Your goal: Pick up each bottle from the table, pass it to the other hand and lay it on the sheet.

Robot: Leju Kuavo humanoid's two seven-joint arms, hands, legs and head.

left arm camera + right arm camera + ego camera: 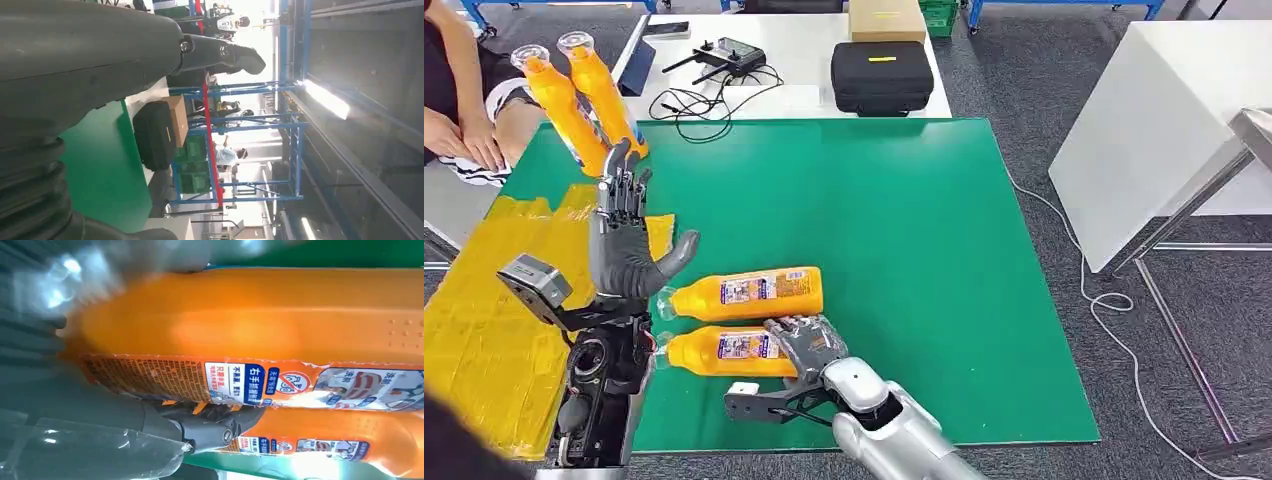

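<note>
now the right hand point(809, 345) lies over the base end of the nearer bottle point(719, 352), the one closest to the robot on the green table point(904, 250). its fingers curl over the body of this bottle, and in the right wrist view one dark finger point(210, 427) goes between this bottle and the second bottle point(749, 293) just behind it. i judge that the hand grips it, but the bottle seems to rest on the table.

both bottles lie flat, side by side, with the long axis from 9 to 3 o'clock in the head view, necks toward 9 o'clock.

the left hand point(624, 240) stands upright at about 10 o'clock from the held bottle, quite near its neck, holding nothing, with fingers straight and the thumb spread toward the bottles. so the pass should go toward 9 to 10 o'clock, neck first, i think.

the yellow sheet point(484, 330) is further at 9 o'clock, beyond the left hand. two more bottles point(584, 100) stand at the far left corner, at 11 o'clock, near a person's arm point(464, 130).
</note>
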